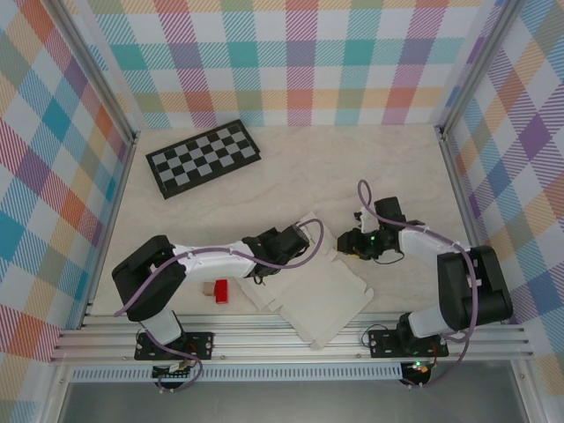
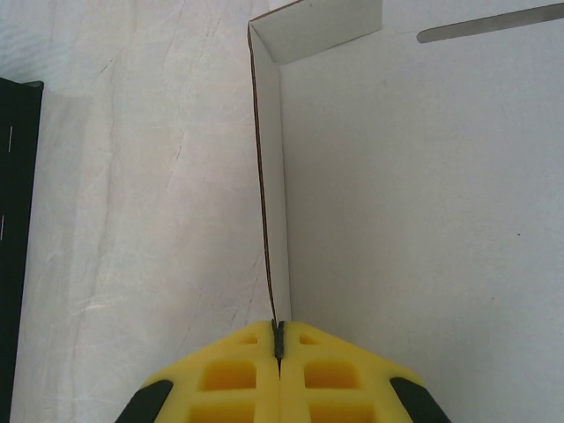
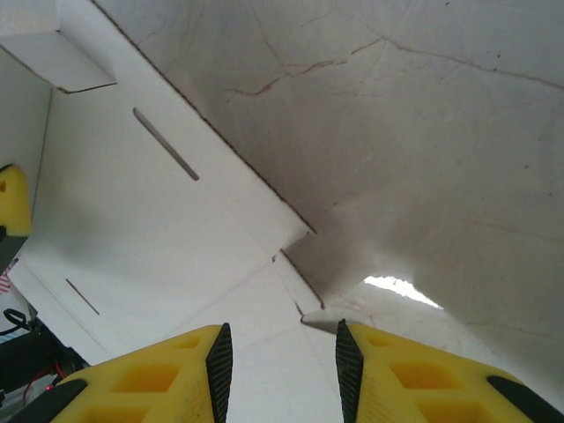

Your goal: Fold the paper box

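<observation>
The paper box (image 1: 317, 304) is thin matte white card, a die-cut sheet with narrow slots and creased flaps. It's lying on the pale veined surface (image 1: 291, 176) near the front edge, between the two arms. Most of it's flat, but one side flap stands up. From above the arms cover part of it, so the full outline is hard to make out, and both wrist views cut it off. The left claw (image 2: 278, 342) is pinched tight on that raised flap's edge. The right claw (image 3: 282, 357) hangs partly open over a notched corner, its yellow fingers (image 3: 167, 379) gripping nothing
</observation>
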